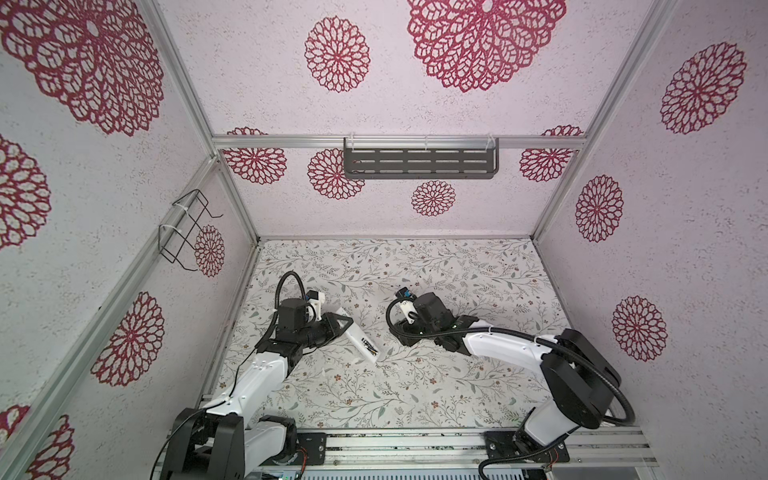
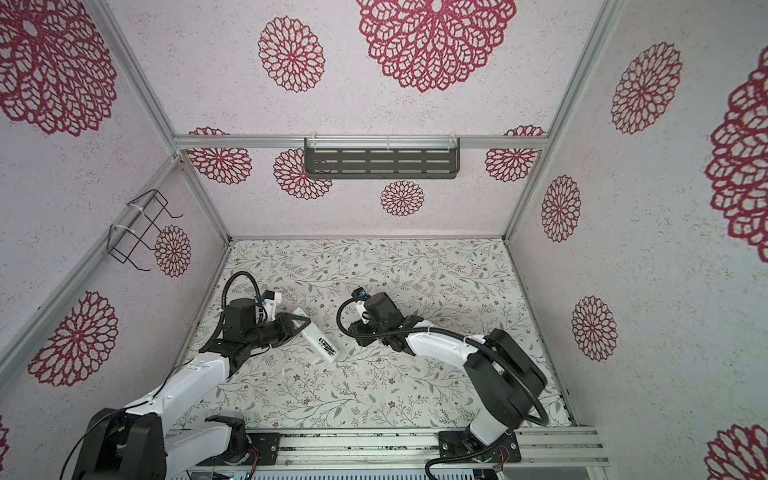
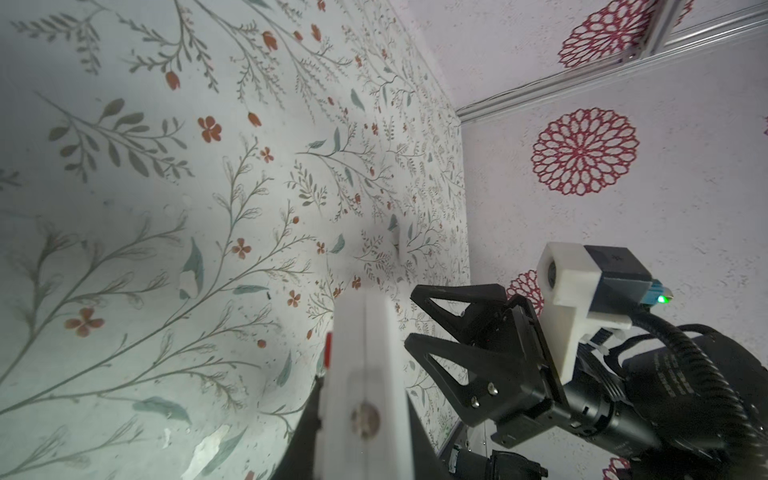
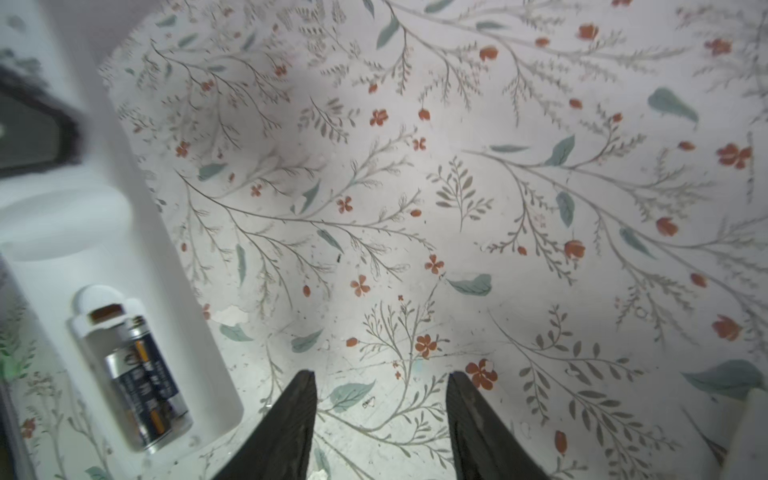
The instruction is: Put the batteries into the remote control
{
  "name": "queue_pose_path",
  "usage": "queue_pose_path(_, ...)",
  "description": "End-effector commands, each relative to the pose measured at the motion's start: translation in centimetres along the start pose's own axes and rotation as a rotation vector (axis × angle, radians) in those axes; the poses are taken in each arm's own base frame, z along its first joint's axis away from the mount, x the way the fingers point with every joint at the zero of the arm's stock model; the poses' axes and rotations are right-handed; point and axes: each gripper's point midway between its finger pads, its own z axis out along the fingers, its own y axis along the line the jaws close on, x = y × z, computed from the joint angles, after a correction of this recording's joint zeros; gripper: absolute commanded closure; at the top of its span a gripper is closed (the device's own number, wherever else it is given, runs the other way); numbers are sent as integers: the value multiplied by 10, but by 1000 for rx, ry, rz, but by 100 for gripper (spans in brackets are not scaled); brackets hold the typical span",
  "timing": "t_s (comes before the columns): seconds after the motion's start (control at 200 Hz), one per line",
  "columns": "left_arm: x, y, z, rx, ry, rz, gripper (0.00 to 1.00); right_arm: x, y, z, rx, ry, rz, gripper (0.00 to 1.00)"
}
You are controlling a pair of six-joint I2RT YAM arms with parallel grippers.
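Note:
The remote control (image 1: 358, 337) (image 2: 316, 337) is a white bar held slanting, back side up, with my left gripper (image 1: 344, 326) shut near its far end. In the left wrist view the remote control (image 3: 365, 365) fills the gap between the dark fingers (image 3: 305, 419). The batteries (image 4: 143, 374) (image 1: 370, 347) lie in the open compartment near its free end, dark with silvery ends. Just to the right of the remote, my right gripper (image 4: 379, 376) (image 3: 412, 315) stands open above the floral table (image 4: 457, 208). Nothing is between its fingers.
A grey slotted shelf (image 1: 419, 163) hangs on the back wall and a black wire basket (image 1: 187, 228) on the left wall. Small white flecks (image 1: 325, 370) lie on the floral table in front of the remote. Metal rails (image 1: 415, 446) run along the front edge.

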Motion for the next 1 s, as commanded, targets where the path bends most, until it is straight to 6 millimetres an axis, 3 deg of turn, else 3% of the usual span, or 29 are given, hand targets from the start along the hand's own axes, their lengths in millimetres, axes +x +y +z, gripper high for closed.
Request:
queue_pose_path(0.0,-8,-5,7,-8,-1,44,98,-5,-2,9,19,1,29,46)
queue_pose_path(0.36,-4,34,22,-292,114,28,100,16,11,27,-64,66,27,47)
queue_pose_path(0.715,3,50,36,-448,330,54,100,16,13,44,-86,82,-1,47)
queue_pose_path(0.996,1,56,37,-499,361,53,100,12,8,60,-85,89,-6,47)
